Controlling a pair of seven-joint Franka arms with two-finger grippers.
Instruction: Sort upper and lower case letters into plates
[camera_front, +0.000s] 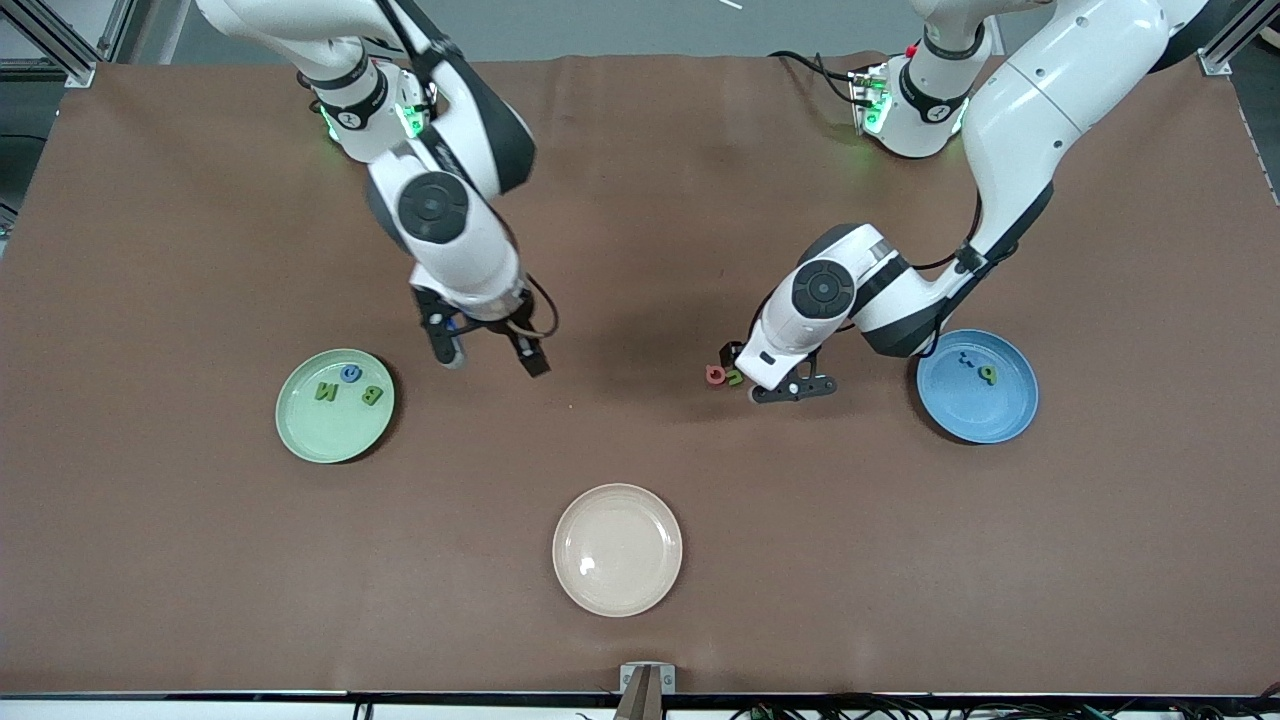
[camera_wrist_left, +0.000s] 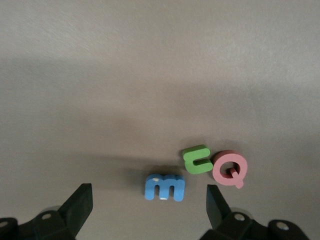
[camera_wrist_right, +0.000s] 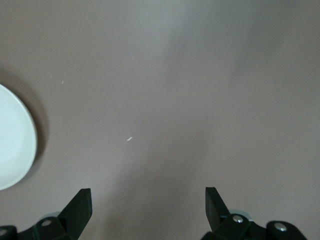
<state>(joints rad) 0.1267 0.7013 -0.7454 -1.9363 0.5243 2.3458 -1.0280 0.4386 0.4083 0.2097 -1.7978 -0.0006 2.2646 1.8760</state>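
While left claw (camera_wrist_left: 149, 202) gapes, blue letter (camera_wrist_left: 165, 187) between fingers

Right tool (camera_wrist_right: 148, 202): fingers (camera_wrist_right: 80, 205) spread wide, nothing between them, over bare brown desk (camera_wrist_right: 175, 90). Cream plate (camera_wrist_right: 12, 145): rim partly in view.

Bare brown mat (camera_front: 640, 180) surrounds the clustered letters (camera_wrist_left: 200, 172) beneath the left hand (camera_wrist_left: 150, 205).

Between the left jaws: blue m (camera_wrist_left: 165, 187); past it, green letter (camera_wrist_left: 197, 159) and red Q (camera_wrist_left: 230, 168). Plates: mint (camera_front: 334, 405), blue (camera_front: 977, 386), cream (camera_front: 617, 549). Brown table (camera_front: 640, 180).
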